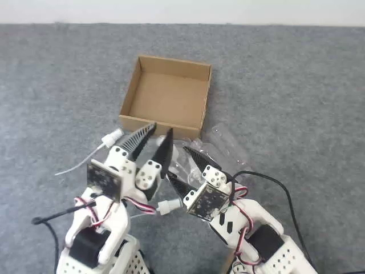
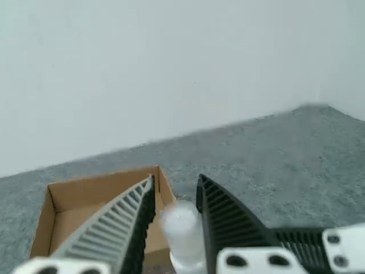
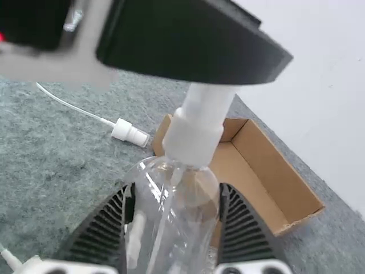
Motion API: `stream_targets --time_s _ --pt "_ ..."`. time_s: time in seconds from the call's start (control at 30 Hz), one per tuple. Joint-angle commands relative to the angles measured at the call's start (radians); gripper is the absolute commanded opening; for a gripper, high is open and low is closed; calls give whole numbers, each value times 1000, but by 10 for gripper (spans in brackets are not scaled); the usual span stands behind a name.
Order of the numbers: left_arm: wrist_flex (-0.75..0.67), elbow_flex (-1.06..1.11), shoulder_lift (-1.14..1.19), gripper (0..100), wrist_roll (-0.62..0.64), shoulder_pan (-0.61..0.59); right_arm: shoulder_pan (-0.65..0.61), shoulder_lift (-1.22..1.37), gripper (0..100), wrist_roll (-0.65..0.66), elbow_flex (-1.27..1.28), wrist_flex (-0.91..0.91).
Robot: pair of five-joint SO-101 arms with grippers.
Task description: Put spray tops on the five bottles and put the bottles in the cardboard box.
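Observation:
My left gripper (image 1: 162,128) is shut on a white spray top (image 2: 182,228), just in front of the cardboard box (image 1: 168,97). In the right wrist view that spray top (image 3: 197,125) sits on the neck of a clear bottle (image 3: 171,211), held from above by the left arm's black finger. My right gripper (image 3: 177,188) is shut on this bottle, one finger on each side of its shoulder. In the high view the right gripper (image 1: 176,162) is next to the left one, with the clear bottle (image 1: 181,162) between them.
A loose spray top (image 1: 111,137) with a long thin tube lies on the grey carpet left of the box. Another white spray top (image 1: 168,206) lies between the arms. Clear bottles (image 1: 221,138) lie right of the box's front corner, hard to make out.

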Motion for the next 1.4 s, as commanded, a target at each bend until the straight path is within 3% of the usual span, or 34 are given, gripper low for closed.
stream_targets --time_s 0.0,0.23,0.73,1.1,1.23,1.37 --pt "9 -8 -17 108 -20 15 4 -21 7 6 -72 -7" --pt "11 -10 -17 108 -18 15 85 -21 7 2 -72 -16" --pt "138 -142 -17 114 -12 15 90 -21 7 2 -21 -54" --pt "219 -232 -17 190 57 14 91 -13 7 2 -21 -51" --pt "252 -265 -17 197 57 14 148 -13 7 -8 -29 -61" --pt "252 -260 -17 196 52 14 232 -10 7 -107 -100 -59"
